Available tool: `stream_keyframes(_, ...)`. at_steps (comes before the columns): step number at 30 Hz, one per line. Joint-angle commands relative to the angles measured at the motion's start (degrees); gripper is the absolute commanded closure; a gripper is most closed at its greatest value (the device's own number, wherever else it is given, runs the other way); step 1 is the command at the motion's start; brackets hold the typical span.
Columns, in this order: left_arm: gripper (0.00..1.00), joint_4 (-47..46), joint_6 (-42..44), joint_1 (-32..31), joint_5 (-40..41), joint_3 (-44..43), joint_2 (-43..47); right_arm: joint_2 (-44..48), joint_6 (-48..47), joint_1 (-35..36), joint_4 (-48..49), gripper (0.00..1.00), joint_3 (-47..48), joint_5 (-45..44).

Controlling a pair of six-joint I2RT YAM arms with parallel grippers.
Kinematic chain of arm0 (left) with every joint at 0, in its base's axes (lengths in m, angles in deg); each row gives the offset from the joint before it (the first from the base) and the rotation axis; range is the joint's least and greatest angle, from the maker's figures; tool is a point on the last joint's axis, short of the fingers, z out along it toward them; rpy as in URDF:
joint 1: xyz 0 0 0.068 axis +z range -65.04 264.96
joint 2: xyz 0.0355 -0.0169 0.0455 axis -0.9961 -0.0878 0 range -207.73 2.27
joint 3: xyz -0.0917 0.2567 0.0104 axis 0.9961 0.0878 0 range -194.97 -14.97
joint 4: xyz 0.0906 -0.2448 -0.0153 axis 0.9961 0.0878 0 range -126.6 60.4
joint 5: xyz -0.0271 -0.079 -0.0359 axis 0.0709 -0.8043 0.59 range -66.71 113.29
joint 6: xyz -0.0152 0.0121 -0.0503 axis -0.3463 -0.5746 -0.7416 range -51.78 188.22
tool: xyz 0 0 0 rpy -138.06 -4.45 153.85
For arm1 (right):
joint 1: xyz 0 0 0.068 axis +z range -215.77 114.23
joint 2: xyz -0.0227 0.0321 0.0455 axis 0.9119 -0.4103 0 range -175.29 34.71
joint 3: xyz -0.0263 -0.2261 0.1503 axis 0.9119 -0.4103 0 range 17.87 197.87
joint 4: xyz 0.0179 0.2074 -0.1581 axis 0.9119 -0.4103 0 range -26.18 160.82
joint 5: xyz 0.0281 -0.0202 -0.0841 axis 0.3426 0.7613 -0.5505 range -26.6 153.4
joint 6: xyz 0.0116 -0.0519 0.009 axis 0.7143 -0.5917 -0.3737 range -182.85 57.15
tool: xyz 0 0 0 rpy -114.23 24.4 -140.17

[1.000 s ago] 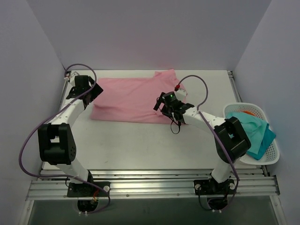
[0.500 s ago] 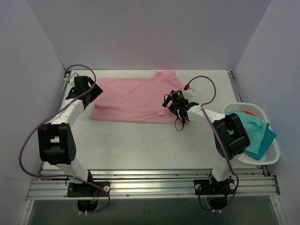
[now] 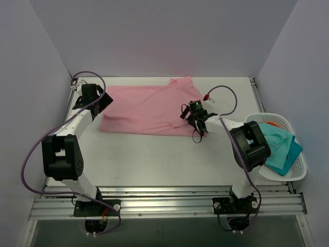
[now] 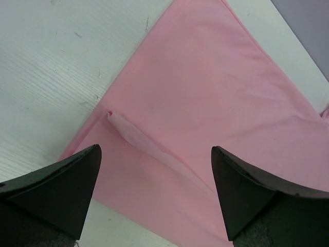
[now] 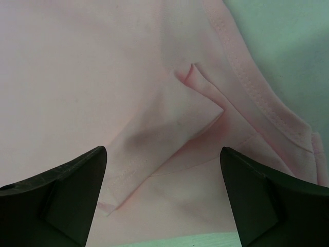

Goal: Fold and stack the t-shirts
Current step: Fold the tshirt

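— Seeing any change at the right fingers (image 5: 56,195)?

— Yes. Now further toward three o'clock than a second ago, off the middle of the pink shirt (image 3: 139,108) and over its right end. Narrowing slightly too, yet spread on either side of a small pucker (image 5: 198,85) in the cloth, with nothing pinched.

— And the left fingers (image 4: 51,185)?

— No change. Spread as wide as before, hovering over the shirt's far left corner, around ten o'clock on the desk (image 3: 154,159). Touching nothing, as far as can be told.

— And the shirt itself?

— Lying flat across the far half of the desk, apparently doubled over once already, going by the layered edges. Not shifted in the last second.

— Meaning for the task?

— Probably lining up a grab at each end, right side first, ahead of another fold. Nothing lifted so far, so best counted as not begun.

— More waiting?

— At least a teal shirt (image 3: 280,146), heaped unfolded in the white basket (image 3: 300,172) at three o'clock. No stack anywhere in view, so likely far from done.
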Motion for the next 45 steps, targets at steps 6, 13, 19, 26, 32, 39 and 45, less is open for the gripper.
stream_keyframes(6, 0.03, -2.60, 1.16, 0.23, -0.35, 0.36, -0.59, -2.67, -0.84, -0.01, 1.13, 0.18, 2.42, -0.32)
stream_keyframes(13, 0.03, -2.60, 1.33, 0.23, -0.09, 0.45, -0.15, -4.34, -0.93, -0.45, 1.93, 0.34, 3.39, 0.03)
stream_keyframes(19, 0.03, -3.13, 1.25, 0.23, -0.09, 0.80, -0.41, -5.14, -1.10, -0.45, 2.10, 0.57, 4.18, 0.38)
stream_keyframes(26, 0.03, -3.30, 1.33, 0.14, -0.18, 0.98, -0.50, -6.10, -1.28, -0.54, 1.84, 0.78, 5.41, 0.73)
stream_keyframes(32, 0.03, -3.39, 1.33, 0.14, -0.09, 0.98, -0.59, -6.80, -1.37, -0.80, 0.44, 1.00, 7.43, 1.43)
stream_keyframes(39, 0.03, -3.57, 1.33, 0.14, -0.09, 0.98, -0.85, -6.89, -1.81, -1.51, -0.45, 1.00, 9.45, 1.61)
stream_keyframes(45, 0.03, -3.83, 1.33, 0.14, -0.26, 0.89, -1.29, -8.21, -2.25, -2.56, -2.64, 1.00, 14.72, 1.78)
